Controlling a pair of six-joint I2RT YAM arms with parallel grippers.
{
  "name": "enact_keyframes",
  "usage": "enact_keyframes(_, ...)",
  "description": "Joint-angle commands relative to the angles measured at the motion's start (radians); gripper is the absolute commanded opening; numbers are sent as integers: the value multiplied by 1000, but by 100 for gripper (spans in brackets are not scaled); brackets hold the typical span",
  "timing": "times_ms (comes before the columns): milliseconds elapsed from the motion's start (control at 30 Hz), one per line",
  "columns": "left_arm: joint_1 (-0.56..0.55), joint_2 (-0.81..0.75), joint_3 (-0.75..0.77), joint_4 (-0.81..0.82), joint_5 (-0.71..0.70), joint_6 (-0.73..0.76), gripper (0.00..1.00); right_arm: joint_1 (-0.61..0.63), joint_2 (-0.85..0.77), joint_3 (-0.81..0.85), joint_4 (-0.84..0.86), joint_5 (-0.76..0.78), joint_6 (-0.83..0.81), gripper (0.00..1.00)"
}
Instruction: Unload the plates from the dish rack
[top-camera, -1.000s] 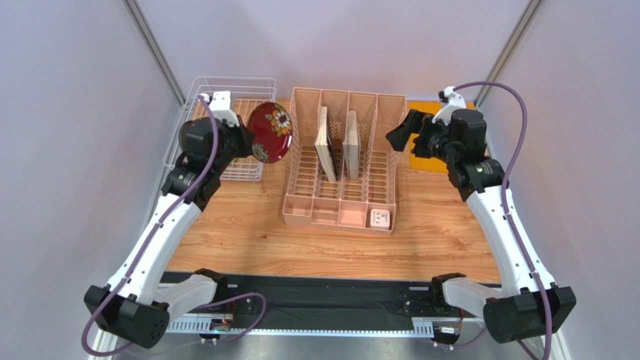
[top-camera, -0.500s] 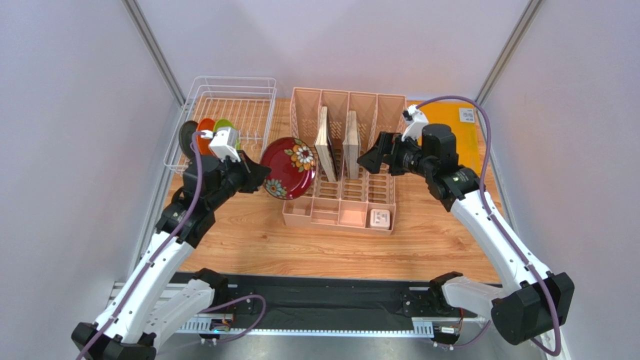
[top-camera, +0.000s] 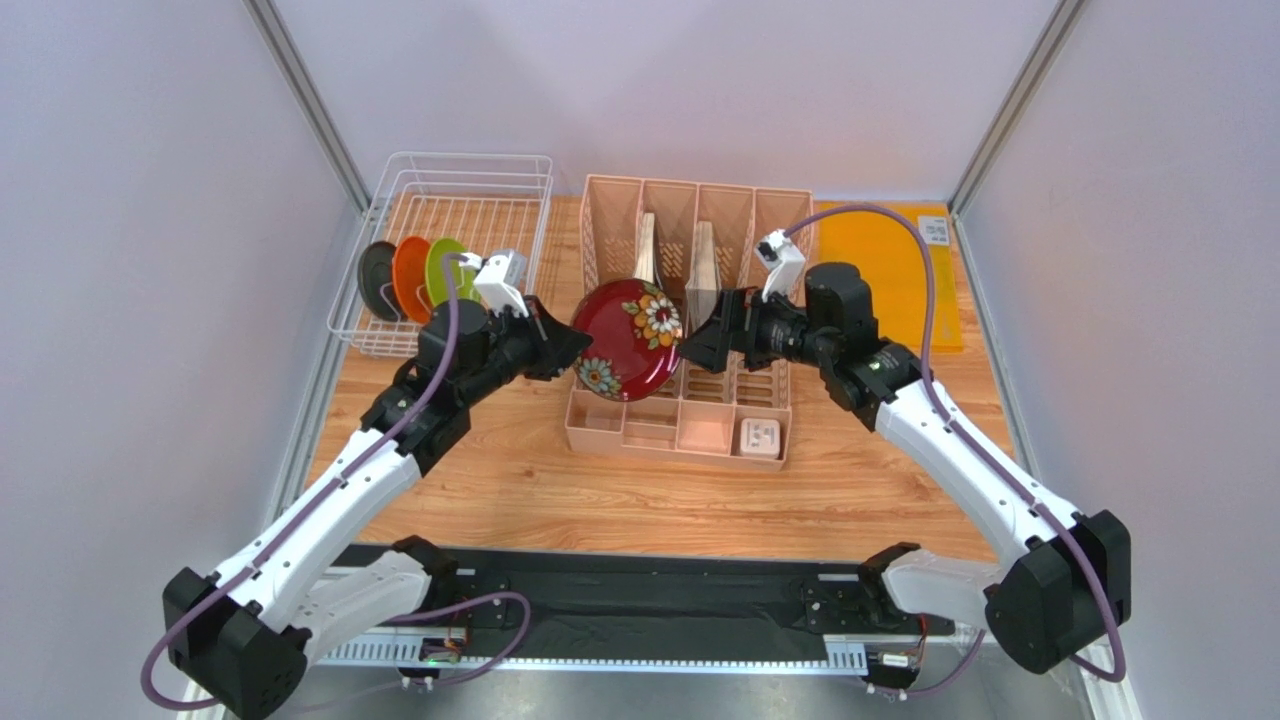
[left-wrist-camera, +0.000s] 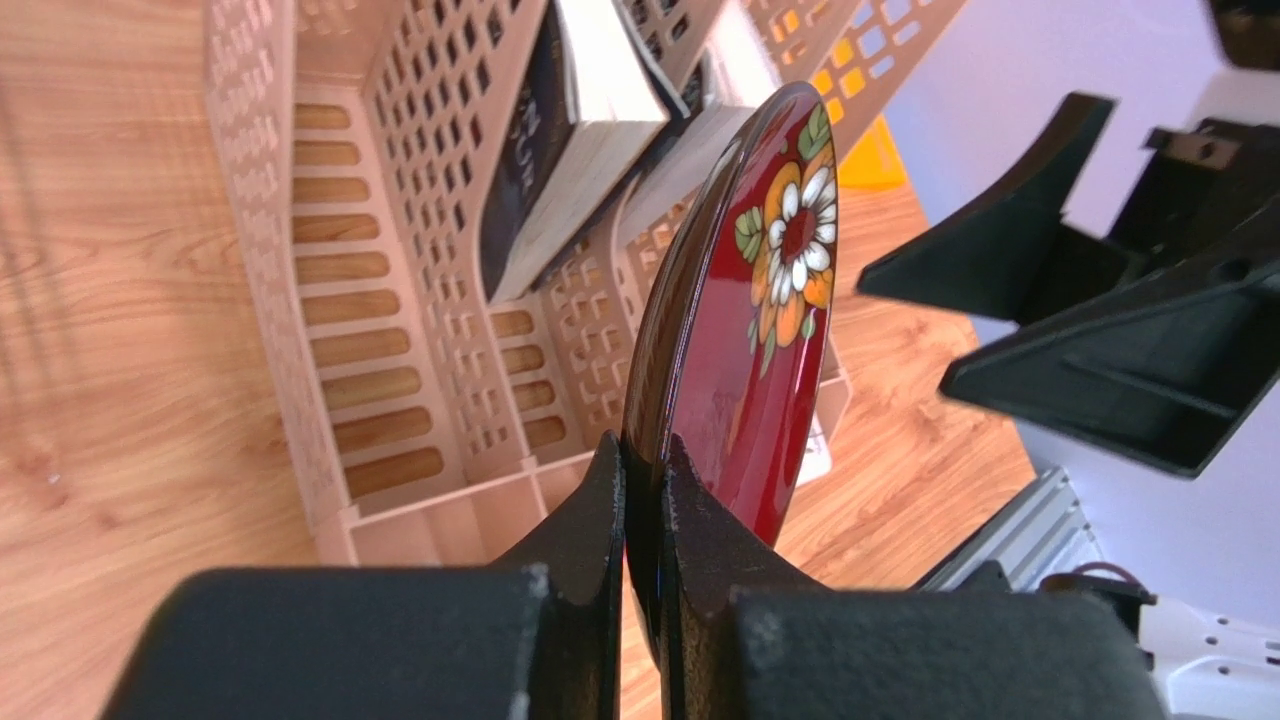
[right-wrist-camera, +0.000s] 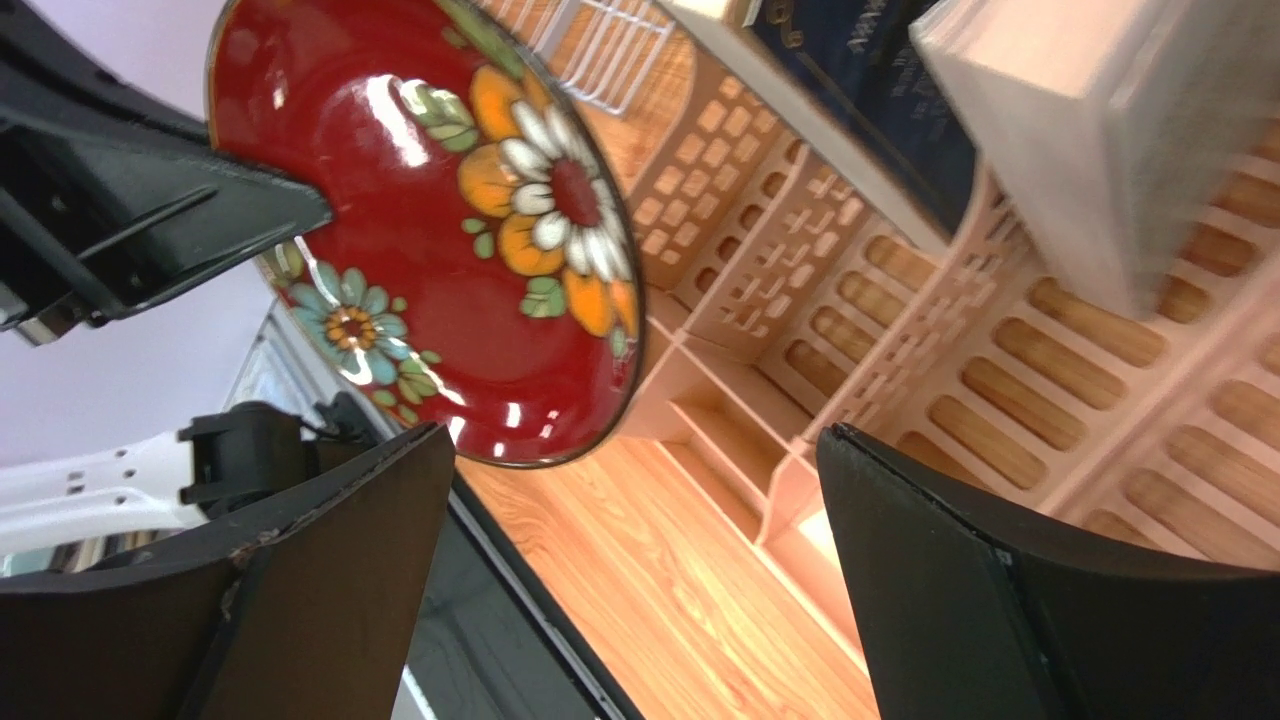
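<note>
My left gripper (top-camera: 568, 348) is shut on the rim of the dark red floral plate (top-camera: 628, 339) and holds it on edge in the air over the pink organiser. In the left wrist view the fingers (left-wrist-camera: 601, 518) pinch the plate's lower rim (left-wrist-camera: 759, 345). My right gripper (top-camera: 703, 345) is open, right beside the plate's far edge, not touching it. In the right wrist view the plate (right-wrist-camera: 436, 225) fills the upper left. The slate blue (top-camera: 376, 279), orange (top-camera: 410, 278) and lime green (top-camera: 443, 270) plates stand on edge in the white wire dish rack (top-camera: 481, 195).
The pink slotted organiser (top-camera: 684, 405) stands mid-table with two books upright in its slots. An orange mat (top-camera: 887, 278) lies at the back right. A small white block (top-camera: 759, 438) sits in the organiser's front compartment.
My left gripper has carried the red plate from the rack rightward to above the organiser. My right gripper has moved left toward the plate, jaws open.
</note>
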Motion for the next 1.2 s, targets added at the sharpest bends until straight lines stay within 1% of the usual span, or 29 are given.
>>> enact_keyframes(0, -31, 11, -1, 227, 40, -55, 0, 11, 1, -40, 130, -86, 45, 98)
enact_keyframes(67, -35, 25, -17, 285, 60, -71, 0, 14, -1, -65, 177, -104, 61, 98)
enact_keyframes(200, -63, 54, -9, 315, 83, -89, 0, 13, 4, -85, 242, -117, 73, 96)
enact_keyframes(267, -77, 62, -8, 316, 74, -86, 0, 13, 1, -94, 294, -126, 78, 91)
enact_keyframes(300, -85, 65, -12, 329, 80, -91, 0, 14, 1, -102, 306, -129, 81, 86)
enact_keyframes(367, -92, 77, -28, 368, 95, -114, 0, 14, 2, -107, 346, -152, 82, 82)
enact_keyframes(400, -97, 79, -31, 375, 97, -120, 0, 14, 1, -110, 351, -155, 79, 72)
enact_keyframes(467, -100, 80, -37, 381, 95, -122, 0, 13, -5, -116, 362, -150, 78, 60)
enact_keyframes(500, -100, 79, -40, 381, 92, -120, 0, 13, -16, -119, 362, -149, 76, 38)
enact_keyframes(533, -100, 74, -41, 381, 89, -118, 0, 13, -18, -122, 359, -144, 73, 19)
enact_keyframes(567, -101, 68, -43, 379, 80, -112, 0, 14, -19, -125, 355, -143, 73, 4)
enact_keyframes(600, -100, 64, -43, 375, 75, -108, 0, 14, -24, -126, 348, -140, 70, 0)
enact_keyframes(700, -101, 54, -21, 321, 58, -82, 0, 13, -42, -139, 320, -97, 55, 0)
enact_keyframes(733, -101, 56, -14, 306, 60, -74, 2, 13, -51, -149, 329, -89, 52, 0)
enact_keyframes(767, -101, 51, -12, 304, 61, -68, 13, 13, -64, -162, 329, -72, 50, 0)
enact_keyframes(800, -101, 50, -15, 306, 67, -59, 20, 13, -88, -165, 322, -55, 50, 0)
enact_keyframes(833, -101, 47, -23, 309, 64, -56, 30, 13, -102, -163, 296, -26, 45, 0)
enact_keyframes(867, -101, 35, -29, 310, 57, -50, 49, 11, -116, -154, 273, -5, 26, 0)
enact_keyframes(900, -101, 27, -35, 309, 48, -28, 56, 11, -155, -148, 209, 26, 18, 0)
enact_keyframes(933, -101, 19, -35, 285, 31, -19, 63, 6, -179, -145, 185, 72, 6, 0)
enact_keyframes(967, -101, 2, -34, 271, -3, -4, 73, 2, -203, -139, 159, 98, -5, 0)
enact_keyframes(1000, -101, -10, -31, 258, -21, 36, 76, -3, -256, -125, 91, 130, -23, 0)
enact_keyframes(1033, -101, -22, -28, 226, -43, 58, 78, -6, -281, -111, 51, 187, -34, 0)
enact_keyframes(1067, -100, -45, -25, 209, -93, 76, 80, -18, -306, -102, 17, 208, -47, 0)
enact_keyframes(1100, -100, -56, -17, 197, -121, 96, 81, -24, -353, -79, -17, 236, -65, 0)
enact_keyframes(1133, -101, -68, -8, 163, -150, 148, 83, -30, -376, -67, -95, 309, -71, 0)
enact_keyframes(1167, -101, -87, 1, 151, -219, 171, 84, -43, -398, -56, -132, 352, -76, 0)
